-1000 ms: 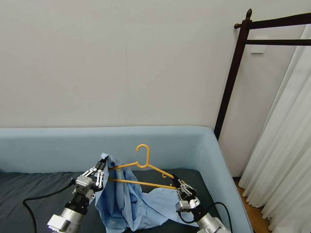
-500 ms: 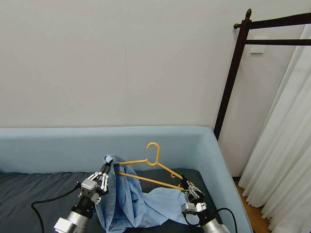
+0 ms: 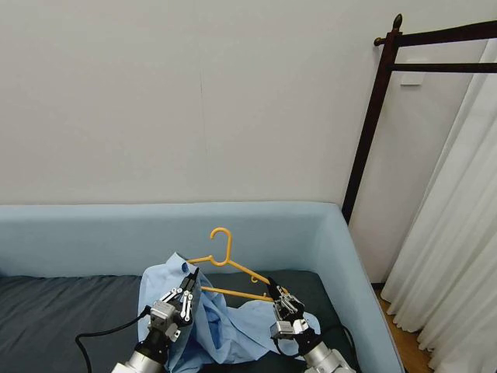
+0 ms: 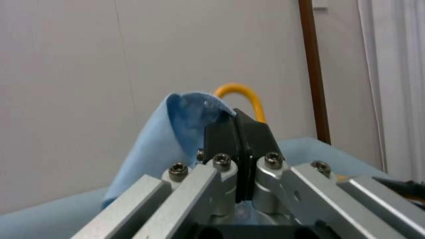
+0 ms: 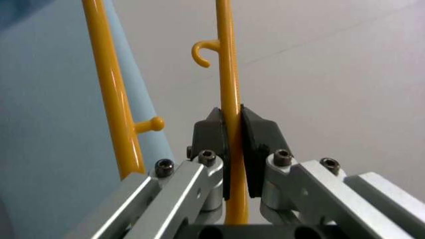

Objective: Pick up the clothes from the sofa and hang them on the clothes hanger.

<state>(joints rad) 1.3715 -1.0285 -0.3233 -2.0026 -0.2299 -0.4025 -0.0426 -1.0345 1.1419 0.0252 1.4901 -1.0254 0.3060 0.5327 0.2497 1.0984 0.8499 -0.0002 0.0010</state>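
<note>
A light blue shirt (image 3: 213, 326) hangs from a yellow hanger (image 3: 229, 268) held above the sofa's dark seat. My left gripper (image 3: 186, 281) is shut on the shirt's collar edge at the hanger's left end; in the left wrist view its pads (image 4: 238, 144) pinch the blue cloth (image 4: 179, 139) with the yellow hook (image 4: 244, 97) behind. My right gripper (image 3: 281, 299) is shut on the hanger's right arm; in the right wrist view the yellow bar (image 5: 229, 99) runs between the black pads (image 5: 212, 149). A dark wooden clothes stand (image 3: 373, 116) rises at the right.
The pale blue sofa back (image 3: 93, 237) and right armrest (image 3: 357, 287) enclose the dark seat cushion (image 3: 54, 311). White curtains (image 3: 458, 233) hang at the far right behind the stand. A plain wall lies behind the sofa.
The hanger has swung back to the left and levelled; its hook sits further left than half a second ago. Both grippers shifted inward, the left one also lower, and the shirt bunched toward the left gripper.
</note>
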